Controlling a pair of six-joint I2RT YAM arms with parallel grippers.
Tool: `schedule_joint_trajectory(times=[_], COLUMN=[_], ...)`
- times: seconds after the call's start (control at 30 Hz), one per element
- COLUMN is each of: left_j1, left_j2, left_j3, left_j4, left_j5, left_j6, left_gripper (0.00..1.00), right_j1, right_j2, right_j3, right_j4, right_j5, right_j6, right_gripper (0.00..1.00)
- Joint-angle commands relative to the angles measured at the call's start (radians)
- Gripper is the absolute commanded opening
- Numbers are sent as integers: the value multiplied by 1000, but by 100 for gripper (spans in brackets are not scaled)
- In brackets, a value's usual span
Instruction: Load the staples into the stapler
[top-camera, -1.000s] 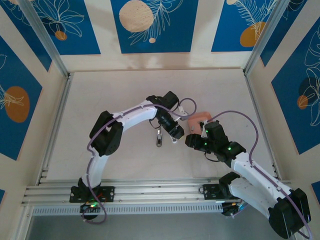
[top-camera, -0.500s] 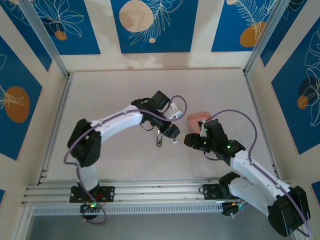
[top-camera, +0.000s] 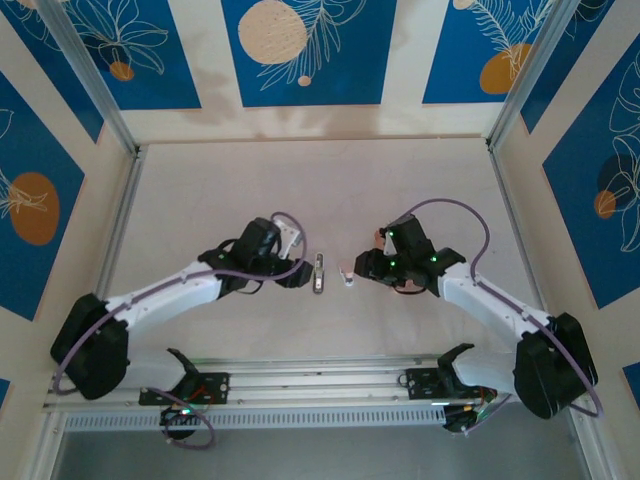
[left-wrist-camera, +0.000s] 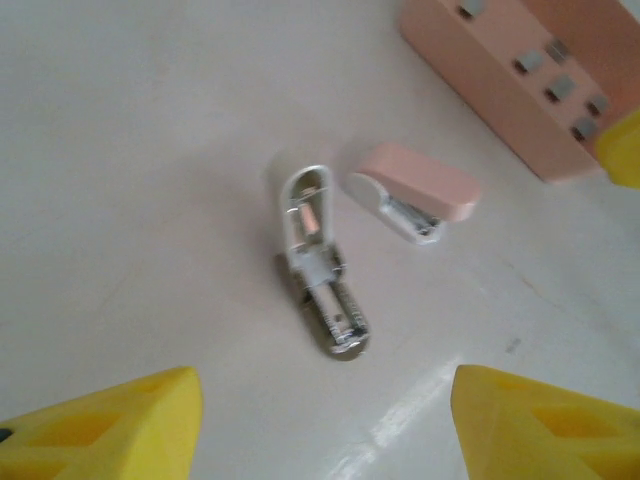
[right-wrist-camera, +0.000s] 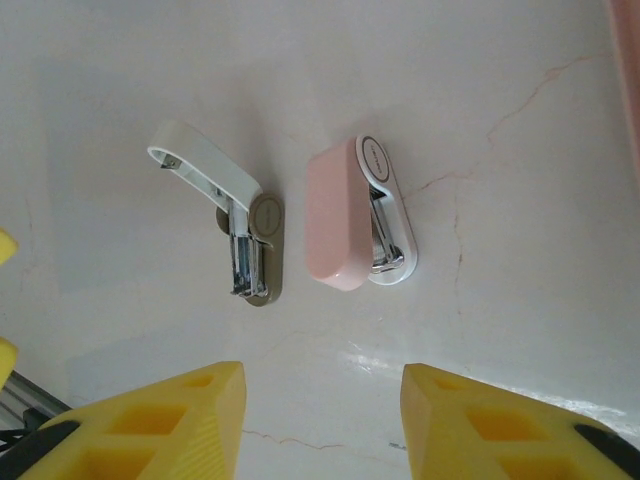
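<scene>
I saw the stapler (top-camera: 318, 273) lying on the table (top-camera: 220, 190) between the two arms, its white top swung open. Just beside it on the right, not touching, lay a second, pink-white stapler. My left claw (left-wrist-camera: 325, 425) hung near the stapler, its yellow fingers (left-wrist-camera: 110, 425) spread apart with nothing between them. My right claw (right-wrist-camera: 320, 420) was also apart and empty, near the pink-white stapler. The pink tray (left-wrist-camera: 500, 90) sat beyond the pink-white stapler.
</scene>
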Motion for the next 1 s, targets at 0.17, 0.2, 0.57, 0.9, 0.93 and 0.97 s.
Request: schedule_joint_trajectory(times=[0.17, 0.2, 0.57, 0.9, 0.93, 0.97], left_j1=[19, 19, 21, 27, 28, 28], left_j2=[-153, -159, -165, -161, -158, -149], left_j3=[-185, -194, -234, -236, -234, -231], left_j4=[135, 136, 170, 175, 176, 174], left_j5=[-154, -155, -151, -150, -145, -140], left_j6=[-148, -151, -164, -144, -142, -141], left_gripper=[68, 68, 69, 69, 69, 69], right_j1=[6, 8, 19, 37, 39, 40], right_j2=[136, 152, 291, 421, 433, 444], right_j3=[128, 141, 223, 263, 259, 251], right_j4=[-110, -117, -148, -177, -176, -177], right_j5=[14, 14, 9, 35, 37, 42], right_j6=[34, 32, 21, 10, 12, 14], right_gripper=[45, 45, 37, 24, 23, 22])
